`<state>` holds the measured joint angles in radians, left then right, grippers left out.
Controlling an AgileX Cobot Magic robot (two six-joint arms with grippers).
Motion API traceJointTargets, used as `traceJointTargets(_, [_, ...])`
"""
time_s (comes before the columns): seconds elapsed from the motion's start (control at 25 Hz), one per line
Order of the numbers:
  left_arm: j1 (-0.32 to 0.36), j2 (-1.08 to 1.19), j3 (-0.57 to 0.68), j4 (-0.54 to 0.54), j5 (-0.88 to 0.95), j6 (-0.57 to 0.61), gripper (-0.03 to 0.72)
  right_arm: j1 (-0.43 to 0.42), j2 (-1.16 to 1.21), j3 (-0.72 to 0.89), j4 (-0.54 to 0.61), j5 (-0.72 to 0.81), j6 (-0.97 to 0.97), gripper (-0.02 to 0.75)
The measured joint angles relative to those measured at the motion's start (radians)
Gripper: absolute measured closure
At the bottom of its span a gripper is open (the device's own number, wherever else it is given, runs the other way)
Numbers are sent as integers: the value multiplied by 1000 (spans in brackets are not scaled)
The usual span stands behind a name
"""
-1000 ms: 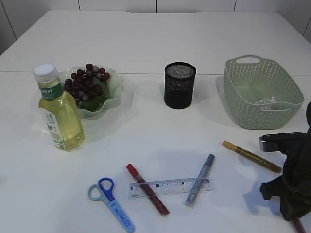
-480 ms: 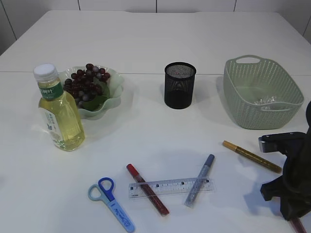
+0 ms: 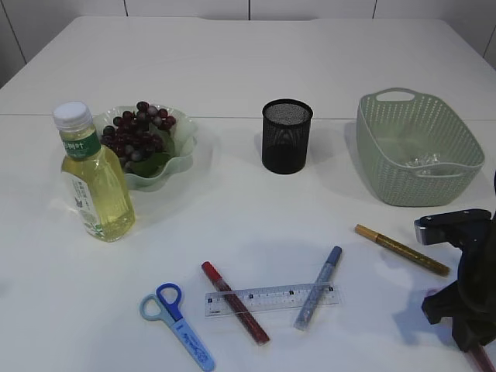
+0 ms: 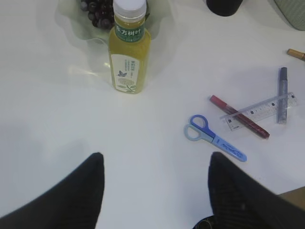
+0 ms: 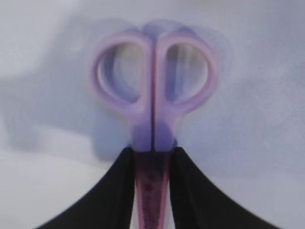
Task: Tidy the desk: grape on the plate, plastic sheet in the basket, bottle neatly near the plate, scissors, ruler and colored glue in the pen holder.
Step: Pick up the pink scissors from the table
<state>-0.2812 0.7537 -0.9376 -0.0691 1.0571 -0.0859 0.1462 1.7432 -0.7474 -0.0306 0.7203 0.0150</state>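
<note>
Exterior view: white table (image 3: 232, 70), pale wall panels behind. Right tool (image 5: 151, 164) clamps purple scissors (image 5: 152, 95), mostly hidden behind the arm at the lower right edge. Left tool (image 4: 155, 191) stands wide, empty. Blue scissors (image 3: 177, 325), ruler (image 3: 271, 299) lie near the front; pen holder (image 3: 287, 136) stands mid-table.

Bright, even light fills the white table (image 3: 248, 70). Shadows are soft. The purple scissors (image 5: 152, 90) look blurry up close.
</note>
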Motion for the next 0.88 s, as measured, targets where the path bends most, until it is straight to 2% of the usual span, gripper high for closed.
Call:
traceJointTargets(0.44, [0,0,0,0,0,0,190,8,-76,2,31,40,-39,529])
traceJointTargets(0.72, [0,0,0,0,0,-2,190,155,-141,2,36,32,-60,529])
traceJointTargets(0.88, [0,0,0,-4,0,-2,190,210,-150,2,38,11,-62,529])
